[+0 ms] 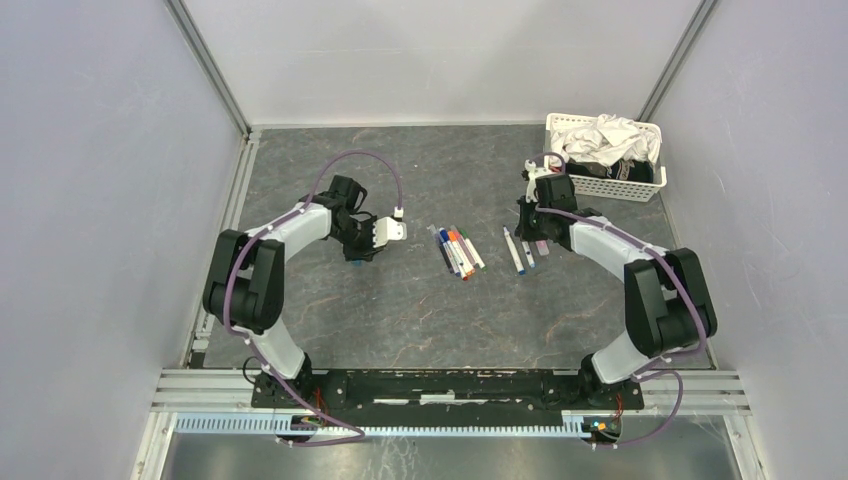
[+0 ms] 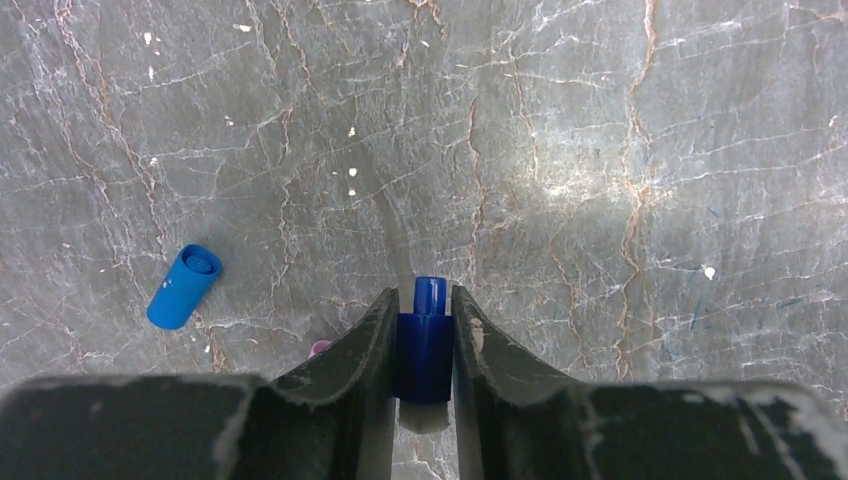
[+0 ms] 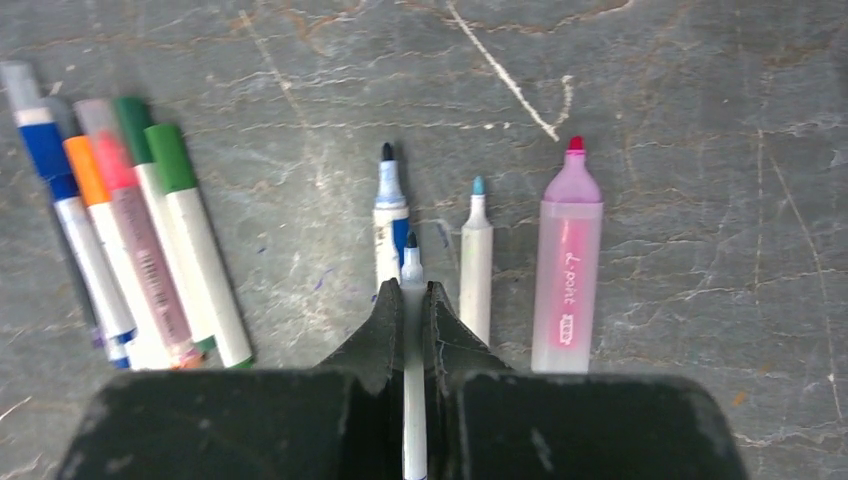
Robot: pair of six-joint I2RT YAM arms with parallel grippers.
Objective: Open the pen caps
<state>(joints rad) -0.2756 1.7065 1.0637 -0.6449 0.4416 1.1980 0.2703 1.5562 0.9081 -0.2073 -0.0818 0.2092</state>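
Pen caps (image 2: 183,287) look tiny, light and slick, so pinch mid-body. Left claw (image 2: 423,295) grips a dark blue cap (image 2: 425,355) over the surface (image 2: 600,150); right claw (image 3: 411,288) clamps an uncapped pen (image 3: 412,268).

Above the base rail (image 1: 450,385), my left arm (image 1: 298,226) and right arm (image 1: 600,240) show white shells, black joints, lilac cables (image 1: 355,155); left gripper (image 2: 424,293) scuffed black.

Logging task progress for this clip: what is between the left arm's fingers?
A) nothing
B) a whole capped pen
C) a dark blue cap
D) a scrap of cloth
C: in the left wrist view the left fingers press against both sides of a dark blue cap.
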